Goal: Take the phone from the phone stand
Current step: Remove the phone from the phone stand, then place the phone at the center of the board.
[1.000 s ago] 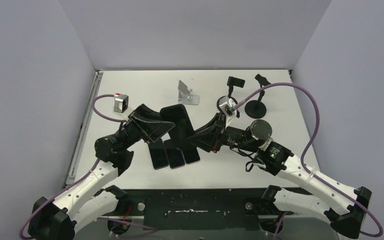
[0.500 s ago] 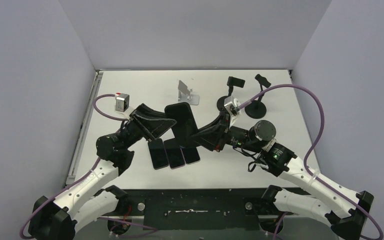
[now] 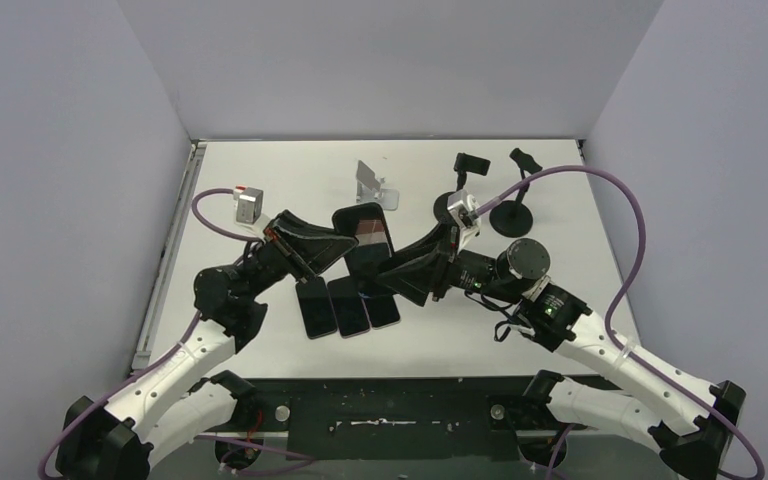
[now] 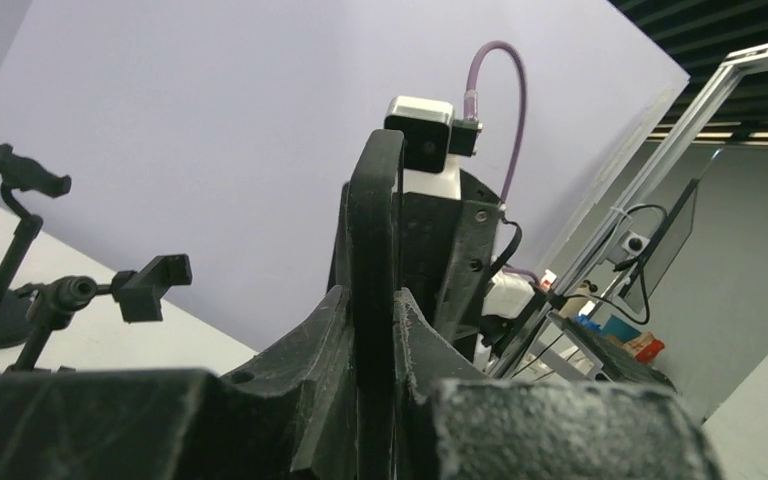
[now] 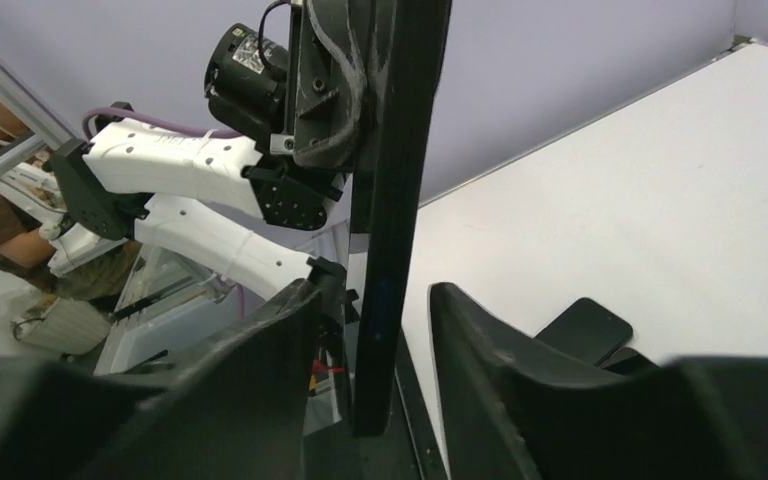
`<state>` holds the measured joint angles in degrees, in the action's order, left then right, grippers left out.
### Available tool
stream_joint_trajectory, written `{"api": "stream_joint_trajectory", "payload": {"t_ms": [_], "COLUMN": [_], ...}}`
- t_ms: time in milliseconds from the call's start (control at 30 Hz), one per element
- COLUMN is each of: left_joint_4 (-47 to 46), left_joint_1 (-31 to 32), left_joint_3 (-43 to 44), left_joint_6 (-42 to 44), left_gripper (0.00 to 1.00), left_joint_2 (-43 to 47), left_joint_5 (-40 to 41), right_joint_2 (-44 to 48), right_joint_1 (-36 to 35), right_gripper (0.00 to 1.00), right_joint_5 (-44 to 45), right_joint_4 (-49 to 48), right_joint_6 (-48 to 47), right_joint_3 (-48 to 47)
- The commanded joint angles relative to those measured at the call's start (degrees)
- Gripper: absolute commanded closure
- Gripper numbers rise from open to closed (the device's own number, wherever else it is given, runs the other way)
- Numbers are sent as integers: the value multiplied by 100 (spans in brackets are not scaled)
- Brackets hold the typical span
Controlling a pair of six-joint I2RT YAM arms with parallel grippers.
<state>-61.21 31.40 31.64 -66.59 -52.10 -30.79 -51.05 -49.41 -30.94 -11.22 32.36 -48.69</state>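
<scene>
Phone (image 3: pixel 361 231) is off the phone stand (image 3: pixel 371 186) and up in the air over the middle of the bench (image 3: pixel 260 170), tilted, its lower end above three other handsets (image 3: pixel 348 305) that lie flat side by side; the silver stand sits bare towards the back, apart from it. My left end effector (image 3: pixel 344 247) is clamped on the phone's left side; in the left wrist view the slab runs edge-on straight up between the two pads, both pressed against it, so I judge that arm carries the whole weight. My right end effector (image 3: pixel 390 272) comes in from the opposite side with its fingers (image 5: pixel 270 365) spread; the right wrist view shows the phone edge-on in the gap with space on either side, so it straddles the phone without touching it. I read this as a two-arm hold set up for a handover or a steadied set-down: one side gripping, the other bracketing; which way the transfer runs I cannot tell. The removal itself looks done; what is left is laying the phone down. I'd want only one arm letting go at a time, and a landing spot away from the row of handsets and the black clamp stands (image 3: pixel 513 214) at the back right.
</scene>
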Motion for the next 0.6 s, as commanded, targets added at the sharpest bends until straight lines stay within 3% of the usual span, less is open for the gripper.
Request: {"api": "stream_joint_trajectory", "payload": {"t_ms": [0, 67, 100, 200, 300, 567], "left_joint_4": [628, 1691, 2281, 3969, 5589, 9908], "left_joint_1": [-44, -55, -55, -54, -64, -300], "left_joint_3": [249, 612, 852, 1401, 1715, 2931], "left_joint_6": [331, 776, 1038, 1787, 2360, 3149], "left_gripper": [100, 100, 100, 100, 100, 100], "left_joint_2": [108, 89, 67, 57, 200, 176], "left_joint_5": [-104, -214, -219, 178, 1062, 3837], "right_joint_2": [-109, -149, -151, -98, 1, 127], "right_joint_1": [80, 80, 87, 97, 106, 115], "right_gripper": [31, 4, 1, 0, 0, 0], "right_joint_5": [-37, 42, 149, 552, 1035, 1340], "right_joint_4": [-46, 626, 946, 1744, 2200, 2356], "right_joint_6": [-326, -620, -764, -1176, -1455, -1616], "right_joint_3": [-417, -742, -882, -1197, -1348, -1111]}}
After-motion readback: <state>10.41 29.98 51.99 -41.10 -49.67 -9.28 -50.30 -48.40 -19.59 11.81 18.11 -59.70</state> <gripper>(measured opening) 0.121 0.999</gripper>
